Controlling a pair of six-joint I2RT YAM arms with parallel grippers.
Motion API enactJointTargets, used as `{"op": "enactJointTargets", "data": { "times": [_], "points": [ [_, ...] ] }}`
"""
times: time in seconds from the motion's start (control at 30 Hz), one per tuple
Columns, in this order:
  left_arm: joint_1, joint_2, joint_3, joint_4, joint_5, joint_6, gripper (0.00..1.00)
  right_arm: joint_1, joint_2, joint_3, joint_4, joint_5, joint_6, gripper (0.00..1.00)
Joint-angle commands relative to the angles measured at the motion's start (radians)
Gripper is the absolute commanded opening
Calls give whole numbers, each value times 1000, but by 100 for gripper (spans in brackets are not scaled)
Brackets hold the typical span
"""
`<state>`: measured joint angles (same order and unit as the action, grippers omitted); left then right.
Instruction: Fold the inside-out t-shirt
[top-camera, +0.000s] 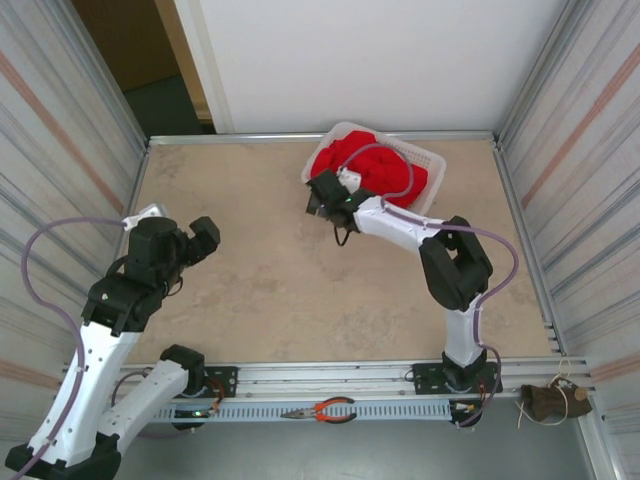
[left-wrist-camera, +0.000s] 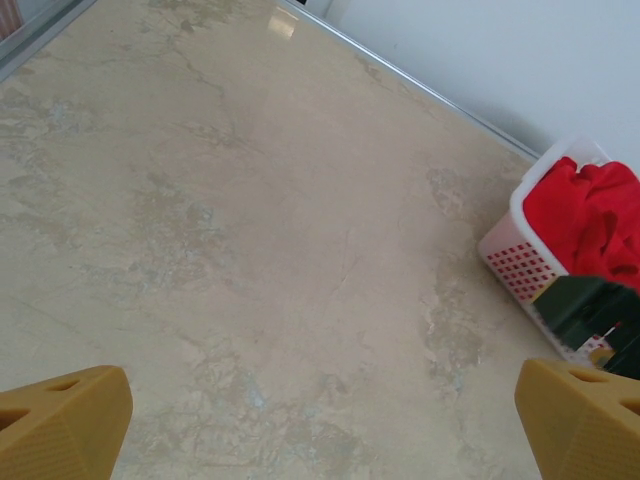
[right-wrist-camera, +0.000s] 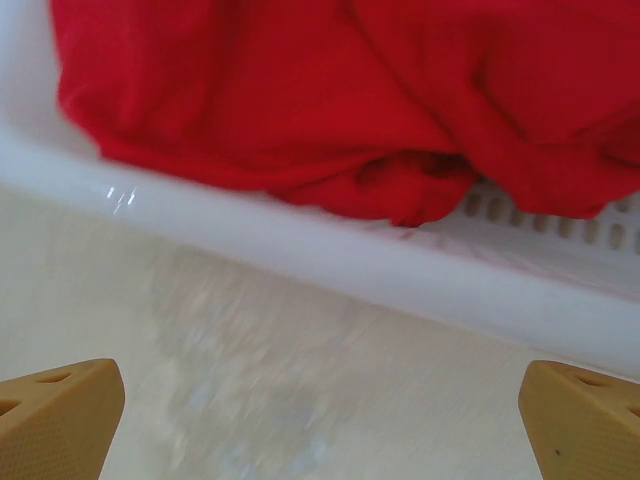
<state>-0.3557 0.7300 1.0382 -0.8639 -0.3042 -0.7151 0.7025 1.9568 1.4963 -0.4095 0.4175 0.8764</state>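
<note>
T-shirt sits bunched in basket at far edge of table, right of ctr. R gripper just before basket's left corner. L gripper over table's left side, well apart. Pliers on rail along near edge, approx. mid.

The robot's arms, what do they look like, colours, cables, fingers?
The left arm and right arm have white links and black joint housings, each with a lilac cable looping along it. The left end effector and right end effector are black, with mustard-yellow wedge-shaped fingers bearing small holes.
</note>
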Motion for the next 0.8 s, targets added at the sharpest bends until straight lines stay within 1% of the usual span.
{"op": "enactJointTargets", "data": {
  "times": [0.0, 0.1, 0.17, 0.27, 0.37, 0.63, 0.77],
  "points": [
    [-8, 5, -9, -6, 12, 5, 99, -19, -81, 19, 23, -63, -60, 100],
    [-8, 20, -23, 6, 28, 8, 99, -17, -163, -5, 64, -141, -125, 99],
    [-8, 33, -39, 26, 47, 5, 99, -31, -166, 29, 47, -182, -159, 99],
    [-12, 59, -46, 35, 71, 3, 99, -58, -137, 101, -1, -161, -216, 99],
    [-21, 80, -44, 38, 86, 15, 99, -140, -97, 162, -44, -188, -251, 99],
    [-32, 104, -63, 71, 114, 21, 99, -418, 86, 367, -253, -259, -267, 99],
    [-35, 109, -67, 77, 125, 21, 99, -502, 150, 416, -330, -273, -272, 99]
  ]
}}
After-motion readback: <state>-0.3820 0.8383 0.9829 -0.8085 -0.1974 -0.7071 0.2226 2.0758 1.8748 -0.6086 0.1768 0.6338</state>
